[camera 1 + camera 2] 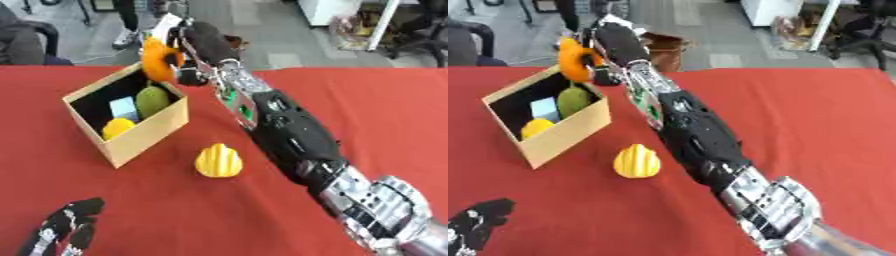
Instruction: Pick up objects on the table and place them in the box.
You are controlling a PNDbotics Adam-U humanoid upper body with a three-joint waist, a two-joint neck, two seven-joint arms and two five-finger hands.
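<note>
Right hand [188,45], upper left of frame, has its fingers curled round an orange fruit [158,60] above the cardboard box [144,135]'s far corner. I worry that letting go here bounces it off the rim.

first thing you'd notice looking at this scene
The long black-and-silver right arm cuts diagonally across the red table, its right hand curled round an orange object above the far corner of the cardboard box. Inside the box lie a green fruit, a yellow item and a pale blue piece. A yellow ridged object sits on the cloth beside the box, and the left hand rests at the lower left.
</note>
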